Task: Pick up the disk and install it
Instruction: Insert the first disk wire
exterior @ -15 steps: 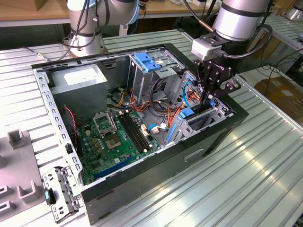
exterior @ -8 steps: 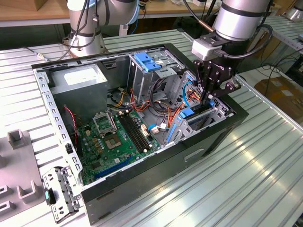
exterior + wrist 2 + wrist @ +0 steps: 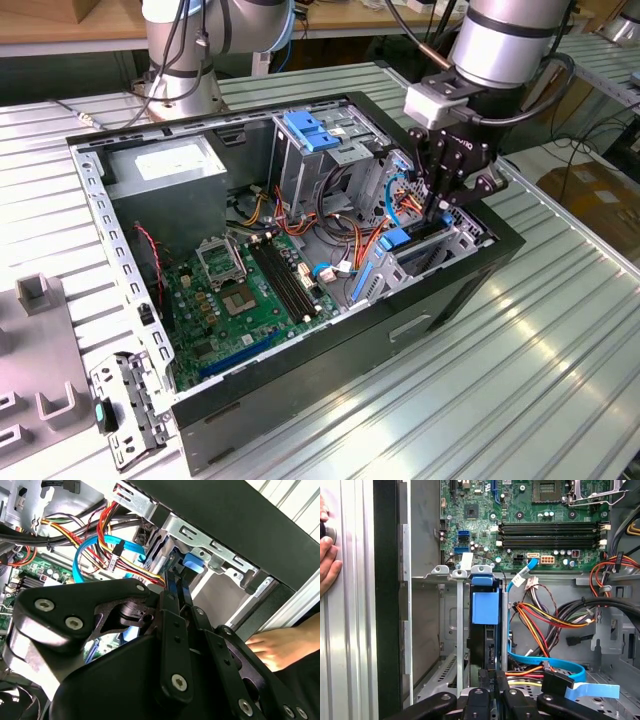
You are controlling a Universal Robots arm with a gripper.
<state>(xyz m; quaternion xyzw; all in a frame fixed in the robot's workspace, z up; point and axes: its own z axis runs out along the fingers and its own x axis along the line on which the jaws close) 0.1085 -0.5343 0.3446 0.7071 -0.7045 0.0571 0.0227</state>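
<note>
Disk (image 3: 485, 607) mostly hidden in drive bay (image 3: 461, 630); hand (image 3: 329, 560) cut off.

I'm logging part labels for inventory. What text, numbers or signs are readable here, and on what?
None can be read with confidence.
Power supply label: print too small.
Motherboard: markings too small.
White cable tag: print too small.
Disk: edge print too small.
</note>
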